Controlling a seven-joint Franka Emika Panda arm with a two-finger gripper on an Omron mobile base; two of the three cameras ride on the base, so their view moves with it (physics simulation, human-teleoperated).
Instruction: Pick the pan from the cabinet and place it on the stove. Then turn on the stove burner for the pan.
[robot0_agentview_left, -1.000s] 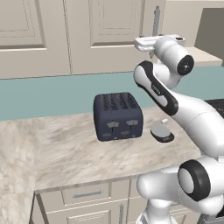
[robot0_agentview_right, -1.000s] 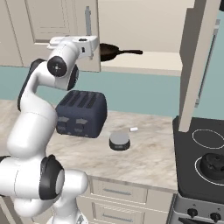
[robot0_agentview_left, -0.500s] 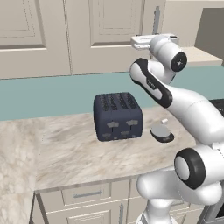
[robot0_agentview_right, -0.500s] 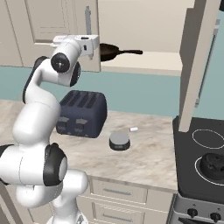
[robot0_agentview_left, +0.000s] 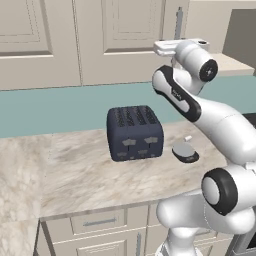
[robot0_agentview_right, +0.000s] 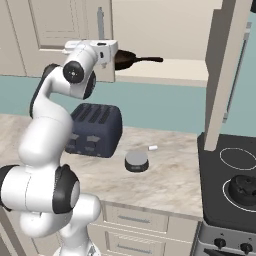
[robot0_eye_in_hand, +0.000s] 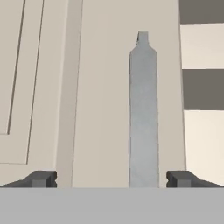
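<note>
The pan (robot0_agentview_right: 125, 59), a small dark skillet, sits on the open shelf of the cabinet (robot0_agentview_right: 165, 67), its thin handle pointing right. My gripper (robot0_eye_in_hand: 112, 179) is held high against the beige cabinet door (robot0_agentview_right: 60, 30), just left of the pan. It is open, with nothing between its fingertips (robot0_eye_in_hand: 41, 178). In the hand view the door's long grey bar handle (robot0_eye_in_hand: 143, 113) stands straight ahead, right of centre between the tips. The stove (robot0_agentview_right: 220, 200), black glass with white rings, lies at the lower right, and a burner ring (robot0_agentview_right: 237, 158) shows at its back.
A dark blue toaster (robot0_agentview_left: 135, 132) and a small grey round object (robot0_agentview_left: 185, 151) stand on the marble counter below the arm. A squat black kettle (robot0_agentview_right: 245, 185) sits on the stove's front ring. A swung-out beige door (robot0_agentview_right: 227, 75) hangs above the stove's left edge.
The arm's upper links have twisted a little while the hand stayed by the door handle. The gripper is still open.
</note>
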